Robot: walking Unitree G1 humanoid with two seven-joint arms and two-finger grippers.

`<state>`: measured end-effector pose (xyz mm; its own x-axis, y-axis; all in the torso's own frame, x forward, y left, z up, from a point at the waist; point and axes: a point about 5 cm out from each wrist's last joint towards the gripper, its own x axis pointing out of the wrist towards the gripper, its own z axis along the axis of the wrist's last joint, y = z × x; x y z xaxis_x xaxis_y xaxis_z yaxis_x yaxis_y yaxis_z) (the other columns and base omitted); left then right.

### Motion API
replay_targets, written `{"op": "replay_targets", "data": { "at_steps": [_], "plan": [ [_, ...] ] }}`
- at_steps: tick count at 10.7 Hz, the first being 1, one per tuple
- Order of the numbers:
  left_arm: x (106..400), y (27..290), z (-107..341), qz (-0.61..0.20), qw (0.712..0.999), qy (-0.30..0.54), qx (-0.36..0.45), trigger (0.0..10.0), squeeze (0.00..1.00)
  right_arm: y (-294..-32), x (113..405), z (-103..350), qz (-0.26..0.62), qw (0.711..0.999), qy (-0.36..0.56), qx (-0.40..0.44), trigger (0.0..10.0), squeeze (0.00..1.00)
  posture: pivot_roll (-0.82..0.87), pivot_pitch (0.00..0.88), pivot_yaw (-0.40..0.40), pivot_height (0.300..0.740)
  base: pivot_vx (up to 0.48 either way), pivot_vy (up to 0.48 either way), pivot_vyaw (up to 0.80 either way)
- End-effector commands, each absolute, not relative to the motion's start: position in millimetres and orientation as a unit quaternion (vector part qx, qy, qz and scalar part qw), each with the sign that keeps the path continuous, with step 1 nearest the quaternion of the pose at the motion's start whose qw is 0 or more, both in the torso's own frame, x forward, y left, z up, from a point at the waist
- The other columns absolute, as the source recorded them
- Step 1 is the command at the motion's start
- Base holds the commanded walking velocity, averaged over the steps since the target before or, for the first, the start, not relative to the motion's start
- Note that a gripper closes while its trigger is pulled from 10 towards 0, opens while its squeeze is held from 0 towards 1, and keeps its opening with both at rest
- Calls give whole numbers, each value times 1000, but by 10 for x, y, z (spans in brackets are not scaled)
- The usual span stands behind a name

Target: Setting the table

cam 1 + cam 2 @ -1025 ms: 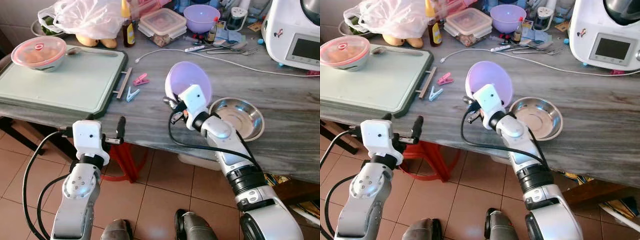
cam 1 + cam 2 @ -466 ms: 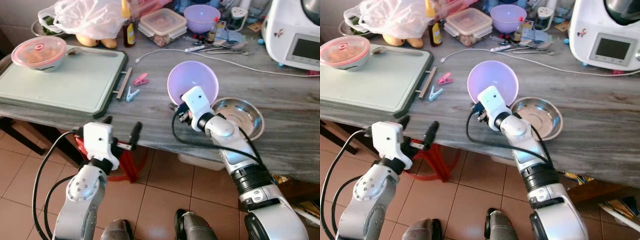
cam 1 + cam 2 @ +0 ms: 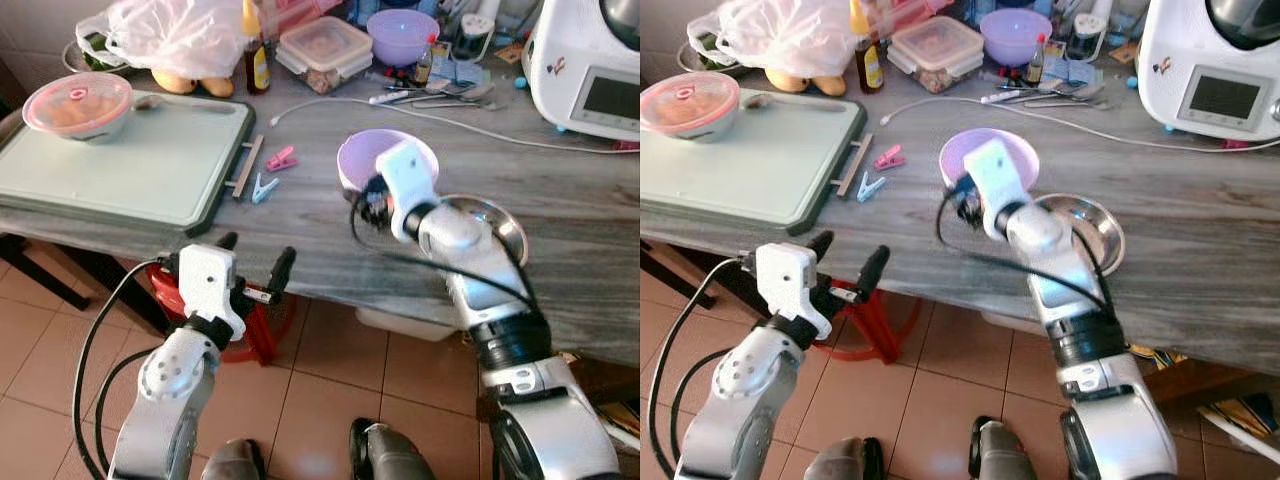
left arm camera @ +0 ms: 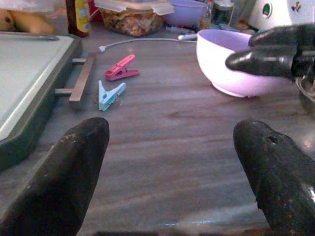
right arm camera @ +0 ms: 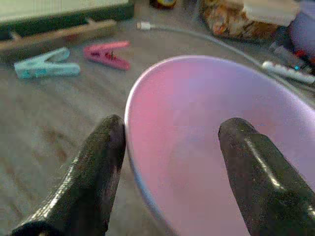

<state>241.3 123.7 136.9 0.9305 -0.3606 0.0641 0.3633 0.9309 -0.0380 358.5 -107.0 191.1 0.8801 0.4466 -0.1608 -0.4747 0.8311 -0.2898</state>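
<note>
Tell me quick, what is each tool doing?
Left tool: open, holding nothing.
Right tool: open, fingers straddling the rim of the round purple plastic bowl.

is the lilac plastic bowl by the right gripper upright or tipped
Upright: the lilac plastic bowl sits base-down on the grey table, rim level. The right gripper straddles its rim.

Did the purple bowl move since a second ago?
Yes. The purple bowl was held up tilted on edge; now it sits upright on the table beside the steel bowl, with the right gripper straddling its rim.
</note>
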Motion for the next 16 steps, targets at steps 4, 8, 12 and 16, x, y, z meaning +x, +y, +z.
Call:
{"op": "replay_targets", "data": {
  "at_steps": [4,8,12,16],
  "plan": [
    [2519,1186,1326,-194,981,-22,-5,10000,0,-1151,3587,2195,211,972,18,-106,10000,416,10,110,15,740,0,0,0],
    [2584,1266,1348,-155,988,-17,9,10000,0,-1246,3366,2114,162,984,-15,-68,10000,0,11,124,22,740,0,0,0],
    [2507,1251,1349,-150,989,-15,5,10000,0,-1545,3053,1970,29,993,-73,-86,10000,0,7,158,24,740,0,0,0],
    [2467,1254,1305,-153,988,-5,3,10000,0,-1771,2839,1883,-22,990,-80,-112,10000,0,8,137,22,740,0,0,0]
  ]
}}
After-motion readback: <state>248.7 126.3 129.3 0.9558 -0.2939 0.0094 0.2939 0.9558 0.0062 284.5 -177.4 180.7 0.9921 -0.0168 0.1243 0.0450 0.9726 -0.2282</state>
